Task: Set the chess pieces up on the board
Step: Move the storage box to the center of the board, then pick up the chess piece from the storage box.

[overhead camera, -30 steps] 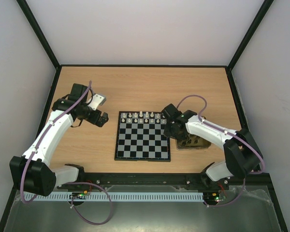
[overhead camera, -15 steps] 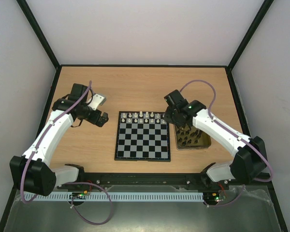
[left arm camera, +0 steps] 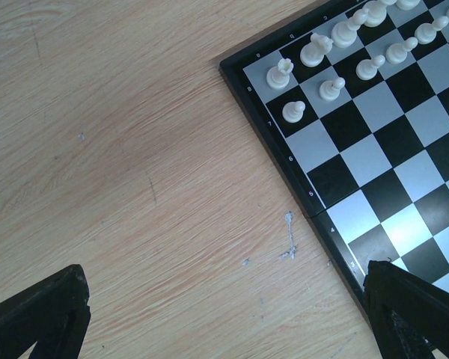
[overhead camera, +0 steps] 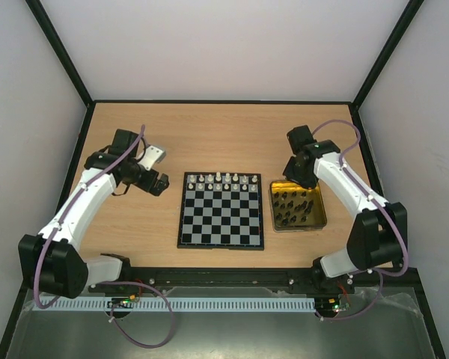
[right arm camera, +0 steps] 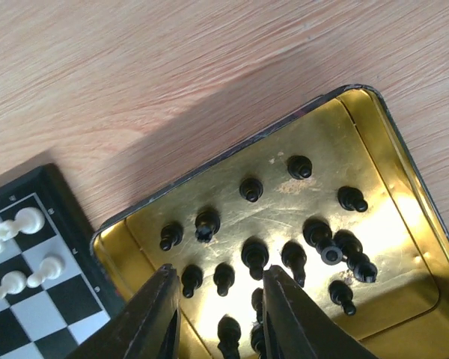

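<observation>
The board (overhead camera: 221, 217) lies at mid-table, its corner also showing in the left wrist view (left arm camera: 382, 164) and the right wrist view (right arm camera: 56, 295). White chess pieces (overhead camera: 223, 179) stand in its two far rows (left arm camera: 314, 52) (right arm camera: 26, 221). Several black chess pieces (overhead camera: 292, 206) stand and lie in a gold tray (overhead camera: 319, 213) to the right of the board. My right gripper (overhead camera: 299, 178) (right arm camera: 218, 271) hangs open over the tray's far-left part, black pieces (right arm camera: 254, 254) below its gap, nothing held. My left gripper (overhead camera: 159, 184) (left arm camera: 224, 277) is open above bare table, left of the board.
The tray's rim (right arm camera: 232, 146) and walls rise round the black pieces. Black frame rails (overhead camera: 82, 142) border the wooden table (overhead camera: 209, 142) at left, right and back. Both arm bases sit at the near edge.
My right arm swung from the board's far-right corner rightward and back, over the tray, its jaws narrowing somewhat. The tray is now uncovered. The left arm has stayed put.
</observation>
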